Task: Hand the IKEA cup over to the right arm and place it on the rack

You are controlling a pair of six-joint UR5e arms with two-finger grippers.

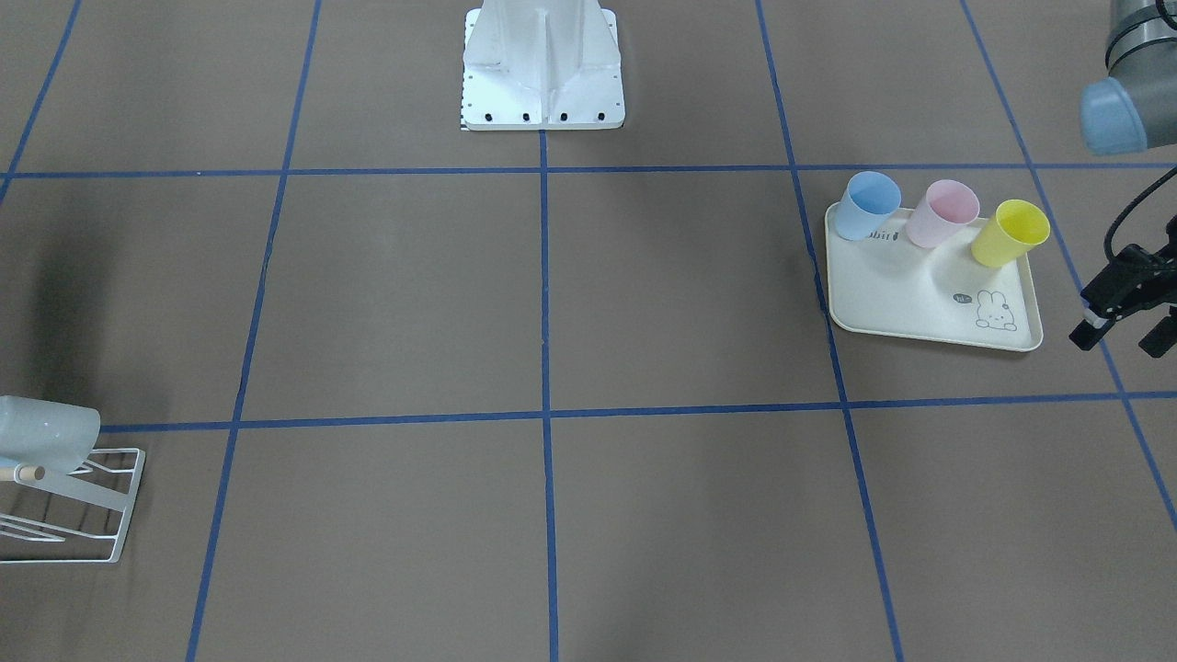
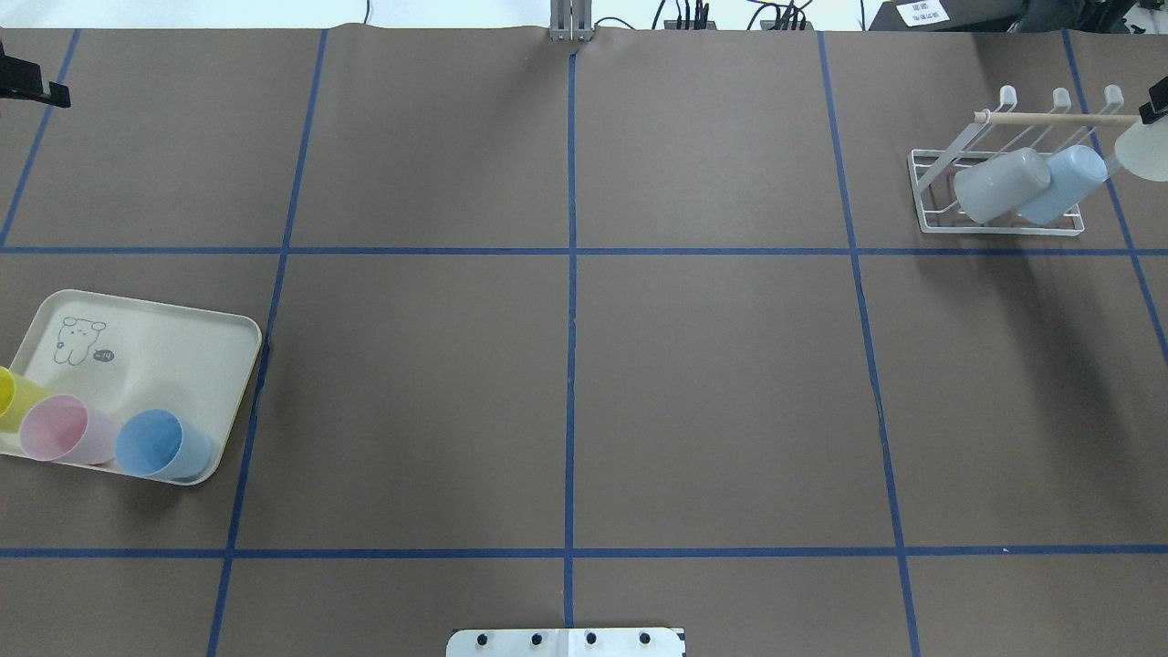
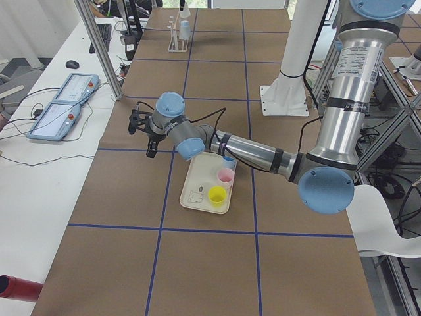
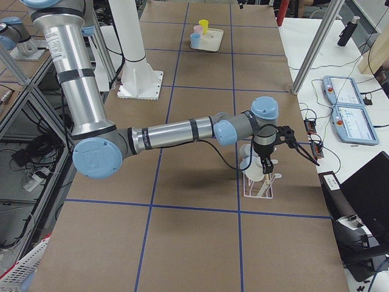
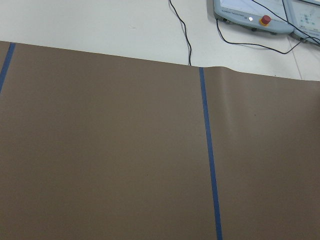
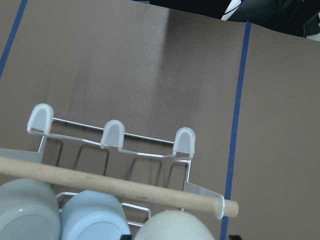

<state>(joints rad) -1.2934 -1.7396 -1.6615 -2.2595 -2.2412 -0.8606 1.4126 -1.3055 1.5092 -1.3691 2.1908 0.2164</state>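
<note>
My right gripper (image 6: 177, 237) is almost wholly cut off. Only black finger slivers show at the wrist view's bottom edge, flanking the whitish IKEA cup (image 6: 170, 226), and I cannot tell whether they pinch it. The cup is at the rack (image 6: 114, 131), at 3 o'clock of the pale blue cup (image 6: 92, 217) and grey cup (image 6: 25, 210), below the wooden dowel (image 6: 110, 184) in that view. My left gripper (image 1: 1124, 333) hangs spread and empty at 3 o'clock of the rabbit tray (image 1: 906, 294); blue cup (image 1: 871, 204), pink cup (image 1: 942, 213) and yellow cup (image 1: 1010, 233) line its 12 o'clock edge
</note>
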